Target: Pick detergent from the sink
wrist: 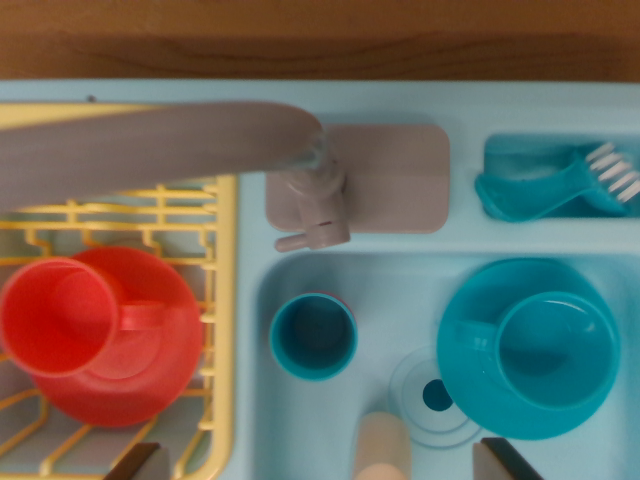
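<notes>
My gripper hangs over the near edge of the sink, its two dark fingertips showing well apart at the bottom of the wrist view, one over the yellow rack and one over the basin, with nothing between them. The detergent, a pale cream bottle, lies just inside that near edge between the fingertips, touching the ring of the drain. The risk, as I judge it, is the rounded bottle rolling or slipping if I close off-centre, or my left finger catching the rack's rim on the way down. Open floor is scarce: the small teal cup sits just beyond, the teal mug on its plate fills the right side. Farther back stand the grey faucet, the brush in its corner tray, and the red cup on a red plate in the rack.
</notes>
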